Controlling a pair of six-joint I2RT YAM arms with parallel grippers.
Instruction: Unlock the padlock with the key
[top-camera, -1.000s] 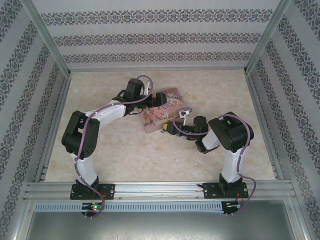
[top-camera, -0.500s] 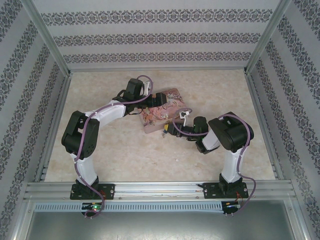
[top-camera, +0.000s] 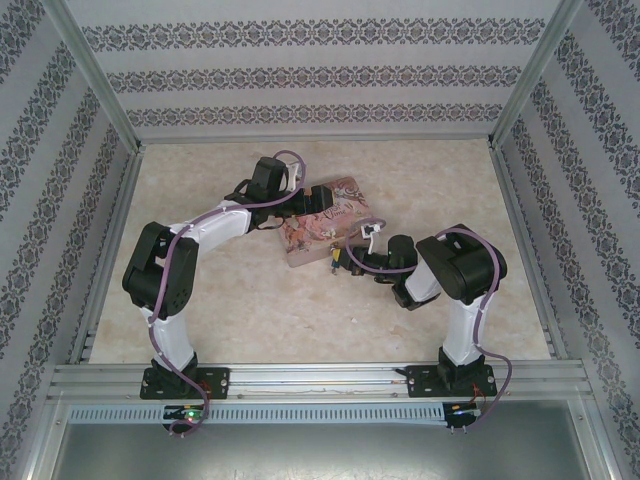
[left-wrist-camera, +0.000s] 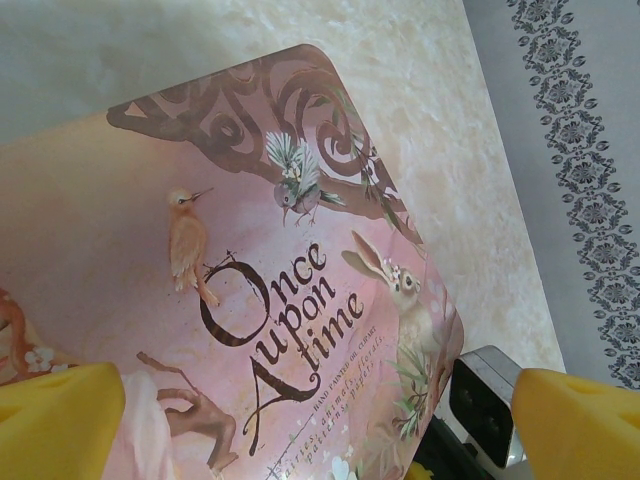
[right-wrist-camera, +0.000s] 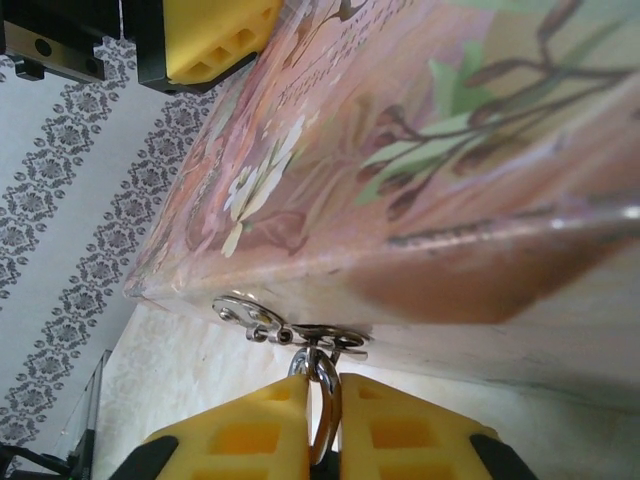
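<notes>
Yellow pads, two in number, are seen pressed almost together on the right gripper. One thin silvery shackle is clenched between them. It belongs to the single padlock, whose body is hidden by the pads. The shackle is hung from the one metal hasp on the front wall of the pink tin, low beside the table.

From above, one tin is seen lying flat on the marbled table between the two arms. The right gripper is set against its near edge. The padlock is small but can be made out there.

The left gripper is held over the tin's far part. In its wrist view the left gripper is spread wide and released. Its two yellow fingertips sit at either side of the lid, and nothing is grasped.
</notes>
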